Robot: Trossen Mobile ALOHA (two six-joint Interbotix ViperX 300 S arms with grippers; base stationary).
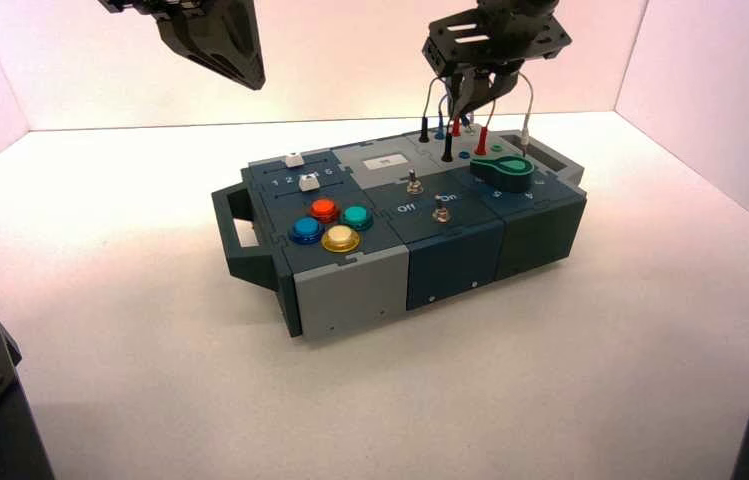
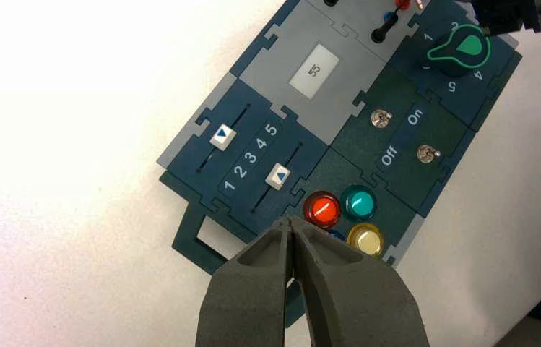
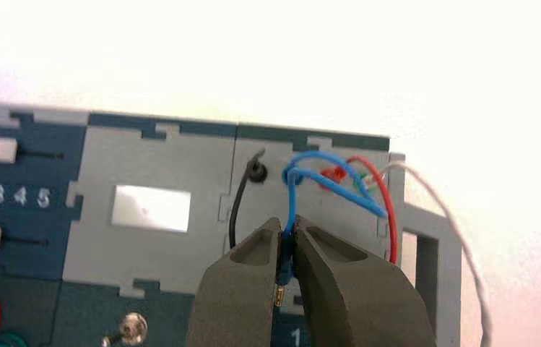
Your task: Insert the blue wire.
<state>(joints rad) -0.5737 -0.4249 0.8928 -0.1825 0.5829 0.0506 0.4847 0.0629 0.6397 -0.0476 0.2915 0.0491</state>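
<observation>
Wire (blue) [image 3: 336, 186], 1 plug [image 3: 284, 273] gripped, R tool [image 3: 287, 235] over box [image 1: 350, 295], L tool [image 2: 290, 224] closed, left.

The high view looks from behind and above, forward and down across the desk [image 1: 150, 230] to its back edge, and takes in the whole box [image 1: 455, 240], the farthest off of the three. The left wrist view looks steeply down from nearer, with the box running diagonally through it. The right wrist view looks down from nearest, over the box's back and right portions and the blue wire [image 3: 336, 189], which the high view shares. All three share the rectangular display window [image 2: 314, 71], slider panel [image 2: 251, 155] and red button [image 2: 322, 210].
</observation>
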